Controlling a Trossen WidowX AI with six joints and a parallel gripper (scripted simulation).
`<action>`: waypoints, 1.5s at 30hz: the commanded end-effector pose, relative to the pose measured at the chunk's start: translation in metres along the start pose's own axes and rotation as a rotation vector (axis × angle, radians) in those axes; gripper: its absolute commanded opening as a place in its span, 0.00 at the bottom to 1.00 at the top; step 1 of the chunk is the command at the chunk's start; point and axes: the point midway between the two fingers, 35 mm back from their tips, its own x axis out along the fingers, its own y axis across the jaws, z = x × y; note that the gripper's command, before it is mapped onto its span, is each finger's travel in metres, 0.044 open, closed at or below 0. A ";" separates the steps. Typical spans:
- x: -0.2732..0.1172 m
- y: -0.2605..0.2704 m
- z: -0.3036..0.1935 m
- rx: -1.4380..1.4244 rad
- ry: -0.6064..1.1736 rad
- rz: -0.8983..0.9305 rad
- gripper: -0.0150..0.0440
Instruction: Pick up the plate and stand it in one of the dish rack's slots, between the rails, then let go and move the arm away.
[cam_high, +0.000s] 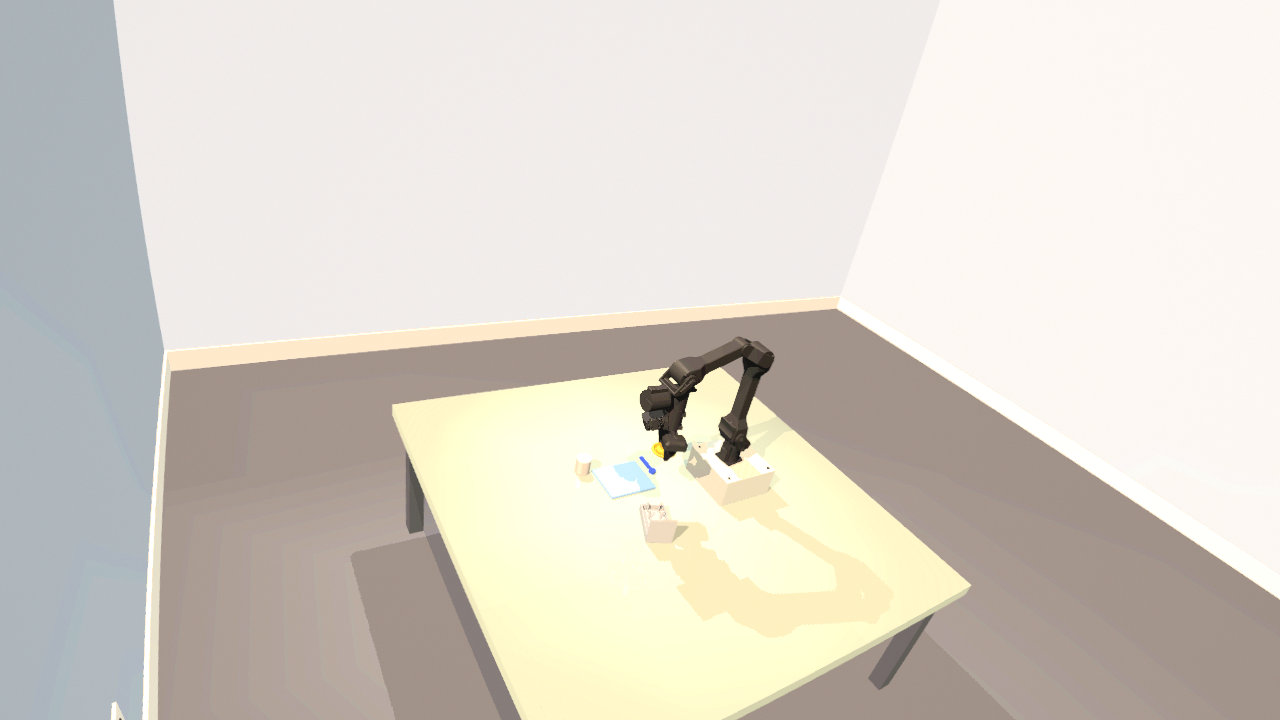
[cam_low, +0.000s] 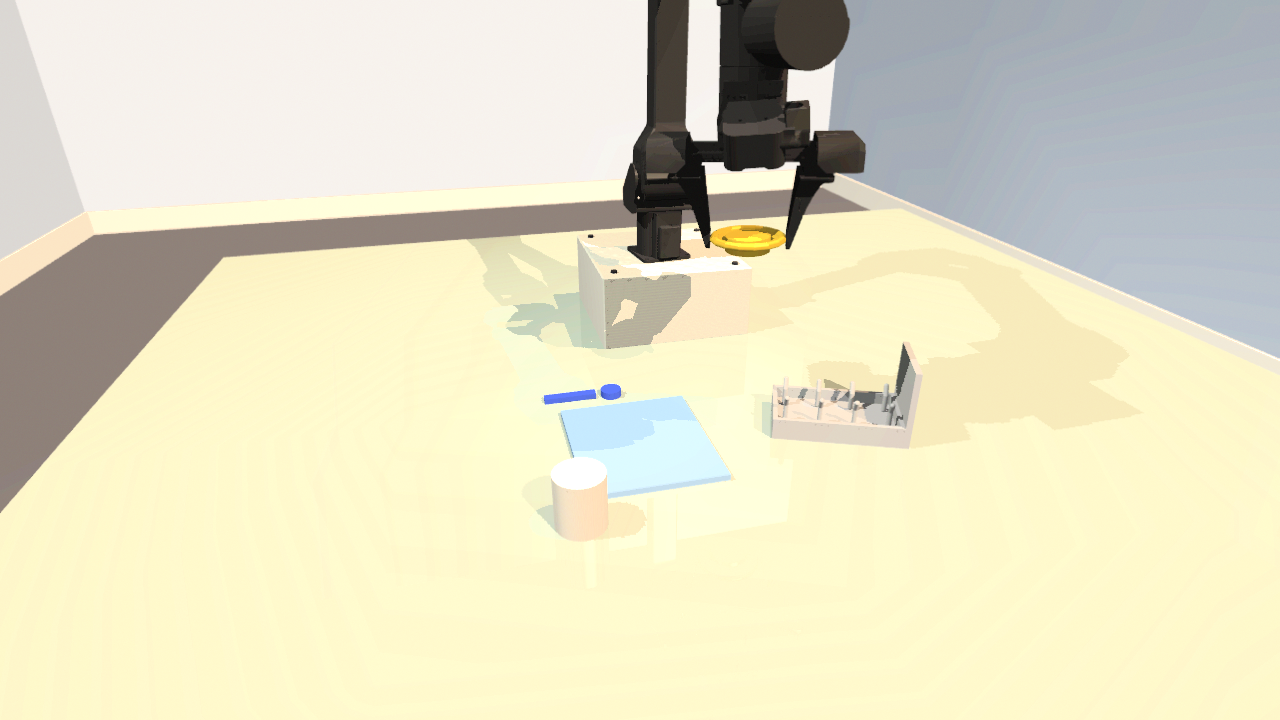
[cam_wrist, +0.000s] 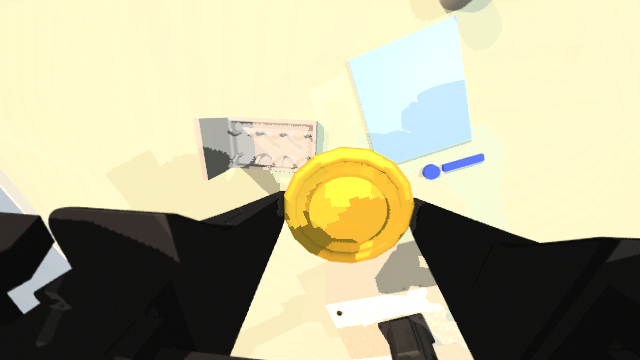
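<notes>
As your tool (cam_high: 664, 452) (cam_low: 748, 248) (cam_wrist: 346, 201) grips the plate (cam_high: 657, 449) (cam_low: 748, 238) (cam_wrist: 349, 207), it's up off the bench (cam_high: 554, 573) (cam_low: 358, 608) (cam_wrist: 125, 65).

You've got the fingers well apart, closed on opposite edges of the yellow plate. Plate's roughly flat, dished side up, between the fingertips. Not standing in the rack yet; you haven't let go.

Dish rack (cam_high: 644, 530) (cam_low: 841, 433) (cam_wrist: 275, 120) sits on the bench, lower than your tool, forward and to its left, well apart from the plate. The tall end panel (cam_high: 663, 528) (cam_low: 907, 394) (cam_wrist: 212, 137) is upright, at the rack end farther from your tool.

Blue pad (cam_high: 626, 480) (cam_low: 648, 447) (cam_wrist: 420, 95) lies flat, ahead of your tool and lower, a bit to its right. Blue bar (cam_high: 646, 462) (cam_low: 570, 396) (cam_wrist: 464, 162) and blue disc (cam_high: 652, 471) (cam_low: 610, 391) (cam_wrist: 431, 172) lie beside the pad, on its side nearer your tool; disc is just off the bar's end. White cylinder (cam_high: 582, 465) (cam_low: 580, 501) (cam_wrist: 454, 3) stands upright farther out, near the pad's far edge; your wrist view only catches a bit of it.

Behind your tool, the arm (cam_high: 744, 394) (cam_low: 667, 62) (cam_wrist: 407, 337) stands on the pale base block (cam_high: 742, 488) (cam_low: 716, 304) (cam_wrist: 350, 280).
</notes>
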 end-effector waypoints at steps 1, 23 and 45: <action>0.016 0.006 0.004 -0.032 0.013 0.059 0.25; 0.096 0.042 0.047 -0.378 -0.153 0.561 0.25; 0.127 0.044 0.044 -0.770 -0.571 0.951 0.25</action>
